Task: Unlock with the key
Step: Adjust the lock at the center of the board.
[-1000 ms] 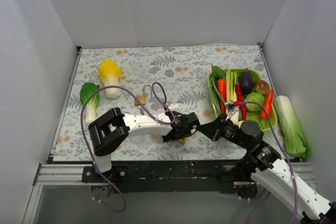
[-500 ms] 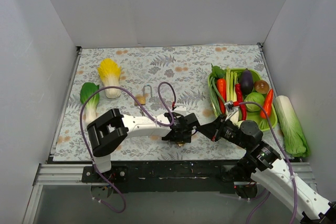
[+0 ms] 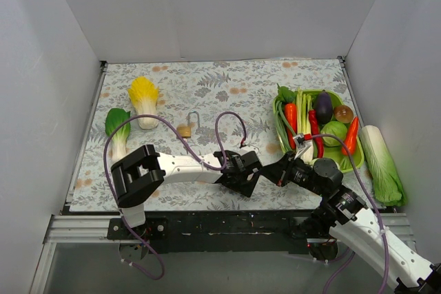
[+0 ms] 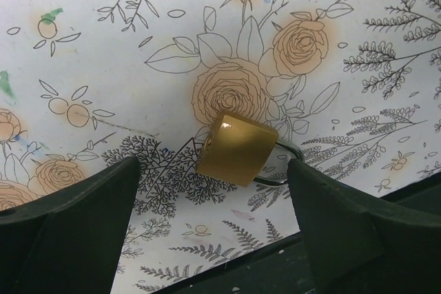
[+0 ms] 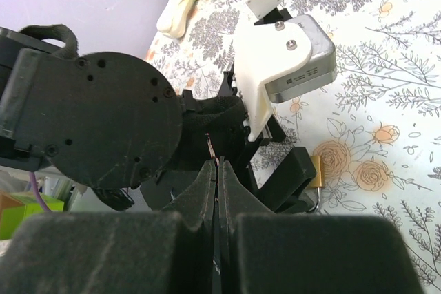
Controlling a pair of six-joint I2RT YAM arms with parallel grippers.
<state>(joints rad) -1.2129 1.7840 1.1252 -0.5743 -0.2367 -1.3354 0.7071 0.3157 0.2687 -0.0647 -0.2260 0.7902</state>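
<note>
Brass padlock point(image 4: 236, 148) lies flat on the floral tablecloth point(image 4: 103, 53), at the centre of the left wrist frame and lower centre in the top view. The left gripper point(image 4: 215, 170) stands apart, 1 finger on either side of the body, neither touching. The right gripper point(image 5: 216, 164) is pressed together on a thin sliver, judged to be the key point(image 5: 209, 144); not confirmed. Assessment: the lock is small, rigid and dense, its polished faces slippery and likely to skate on the cloth. Grip across the 2 flat sides, clear of the shackle point(image 4: 279, 164).
</note>
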